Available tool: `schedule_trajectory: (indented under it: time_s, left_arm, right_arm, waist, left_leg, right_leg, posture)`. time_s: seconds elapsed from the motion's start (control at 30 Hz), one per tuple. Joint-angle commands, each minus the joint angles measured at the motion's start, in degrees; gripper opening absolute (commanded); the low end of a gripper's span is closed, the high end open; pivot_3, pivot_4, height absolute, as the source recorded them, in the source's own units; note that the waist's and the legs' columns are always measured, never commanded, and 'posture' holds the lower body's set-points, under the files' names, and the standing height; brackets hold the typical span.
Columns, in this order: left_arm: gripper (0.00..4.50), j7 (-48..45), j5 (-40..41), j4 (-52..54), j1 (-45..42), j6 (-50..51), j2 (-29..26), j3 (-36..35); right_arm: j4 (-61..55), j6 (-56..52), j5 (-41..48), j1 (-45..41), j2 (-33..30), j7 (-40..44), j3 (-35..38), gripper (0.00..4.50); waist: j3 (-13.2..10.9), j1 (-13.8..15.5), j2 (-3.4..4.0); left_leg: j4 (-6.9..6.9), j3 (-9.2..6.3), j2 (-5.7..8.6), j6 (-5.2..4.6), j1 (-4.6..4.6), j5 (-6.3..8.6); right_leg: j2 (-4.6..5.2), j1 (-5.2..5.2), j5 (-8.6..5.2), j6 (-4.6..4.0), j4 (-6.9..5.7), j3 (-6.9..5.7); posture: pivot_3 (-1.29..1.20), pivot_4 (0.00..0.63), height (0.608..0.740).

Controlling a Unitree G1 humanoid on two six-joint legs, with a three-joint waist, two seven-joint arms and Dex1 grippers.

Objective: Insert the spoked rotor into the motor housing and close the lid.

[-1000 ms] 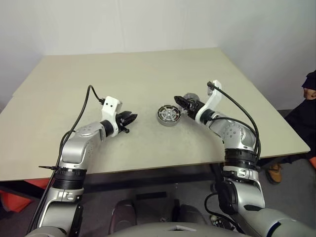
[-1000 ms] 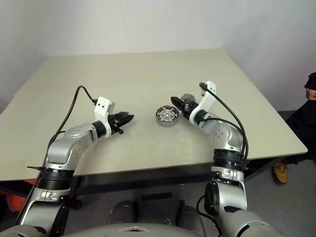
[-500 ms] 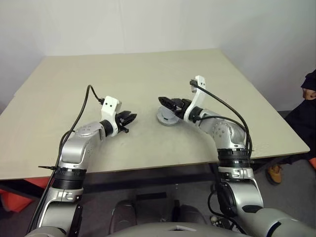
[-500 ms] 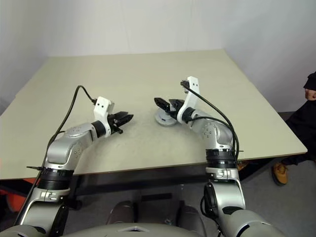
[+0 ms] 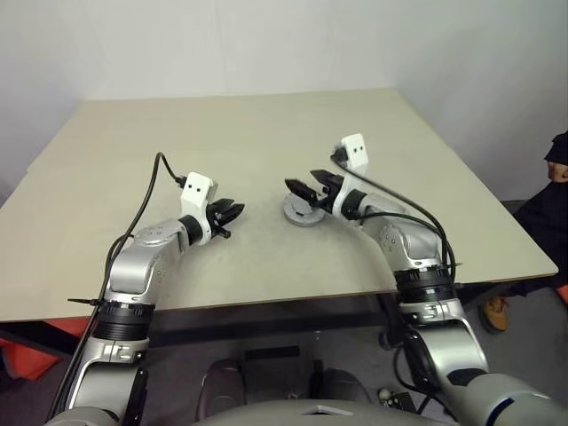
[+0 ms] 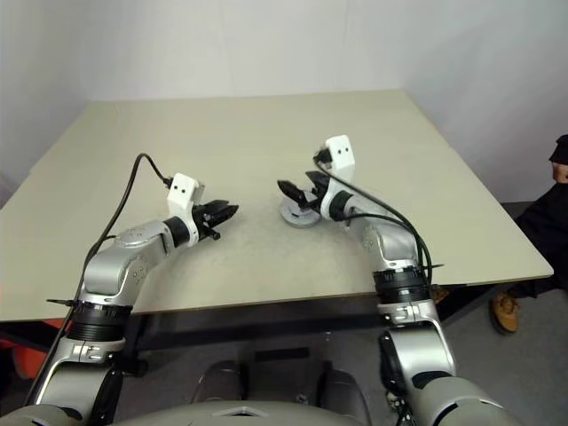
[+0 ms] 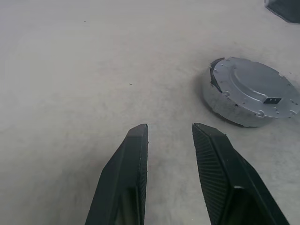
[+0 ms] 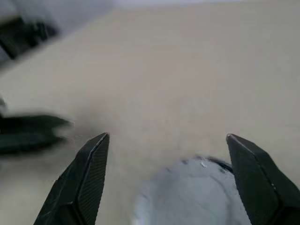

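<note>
The motor housing stands near the middle of the table. The grey lid lies on top of it, with a dark gap showing at one side of its edge. The spoked rotor is hidden. My right gripper hovers just above the covered housing, open wide with nothing between its fingers. My left gripper hangs low over the table a short way to the left of the housing. Its fingers are a little apart and hold nothing.
The table's front edge runs just below both arms, and its right edge slants off at the far right. A person's dark sleeve and a brown shoe show beyond that right edge.
My right gripper swung left over the housing and rolled its wrist. The housing's top showed its spokes a second ago and is now covered by the grey lid. The left arm kept still.
</note>
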State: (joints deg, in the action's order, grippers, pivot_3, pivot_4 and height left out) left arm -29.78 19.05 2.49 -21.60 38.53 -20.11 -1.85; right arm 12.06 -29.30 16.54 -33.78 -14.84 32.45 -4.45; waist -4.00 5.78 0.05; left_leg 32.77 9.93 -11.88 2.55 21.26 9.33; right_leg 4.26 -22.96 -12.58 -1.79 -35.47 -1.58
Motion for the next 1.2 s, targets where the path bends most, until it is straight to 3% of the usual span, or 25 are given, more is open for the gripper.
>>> schedule_trajectory:
  time_s: [0.03,0.5,0.6,0.67,0.7,1.2]
  left_arm:
    - [1.59,-0.08,0.02,1.64,-0.28,-1.31,-0.51,-0.44]
    - [1.59,-0.2,0.45,2.47,0.53,-1.01,-0.63,-0.62]
    - [1.59,-0.19,0.49,2.47,0.52,-0.99,-0.73,-0.78]
    - [1.59,-0.16,0.49,2.47,0.52,-0.99,-0.77,-0.81]
    - [1.59,-0.15,0.49,2.47,0.52,-0.98,-0.78,-0.82]
    - [1.59,-0.09,0.36,2.33,0.59,-0.98,-0.95,-0.82]
  right_arm:
    - [3.88,6.72,-5.4,0.23,-1.26,1.64,-3.62,4.48]
    - [12.29,11.76,-8.06,-1.13,0.48,2.22,-3.1,4.48]
    - [12.75,11.81,-8.1,-1.25,0.64,2.44,-2.93,3.9]
    - [13.04,11.93,-8.13,-1.59,0.79,2.33,-2.6,3.23]
    - [13.17,12.01,-8.1,-1.83,0.85,2.21,-2.39,3.17]
    - [17.21,15.68,-8.03,-5.37,2.9,0.01,0.49,3.17]
  waist:
    - [0.0,-0.1,0.0]
    - [-0.01,-0.27,-0.01]
    - [0.0,-0.28,-0.01]
    - [0.0,-0.28,-0.01]
    - [0.0,-0.28,-0.01]
    - [0.0,-0.29,-0.01]
  left_leg:
    - [0.02,0.0,0.0,-0.01,0.0,0.0]
    - [0.29,0.0,-0.02,-0.21,0.02,0.12]
    - [0.3,0.0,-0.03,-0.23,0.0,0.13]
    - [0.3,0.0,-0.03,-0.24,0.0,0.13]
    - [0.31,0.0,-0.03,-0.24,0.0,0.13]
    - [0.31,0.0,-0.02,-0.41,0.04,0.23]
  right_leg:
    - [0.0,0.0,0.0,0.0,0.0,0.0]
    - [0.0,-0.01,0.01,-0.01,-0.21,0.03]
    - [0.0,0.0,0.01,-0.02,-0.23,0.03]
    - [0.0,0.0,0.01,-0.02,-0.23,0.03]
    - [0.0,0.0,0.01,-0.02,-0.23,0.03]
    - [0.0,-0.03,0.01,-0.03,-0.22,0.03]
  posture:
    - [0.0,0.0,0.74]
    - [0.0,0.0,0.74]
    - [0.0,0.0,0.74]
    - [0.0,0.0,0.74]
    - [0.0,0.0,0.74]
    - [0.0,0.0,0.74]
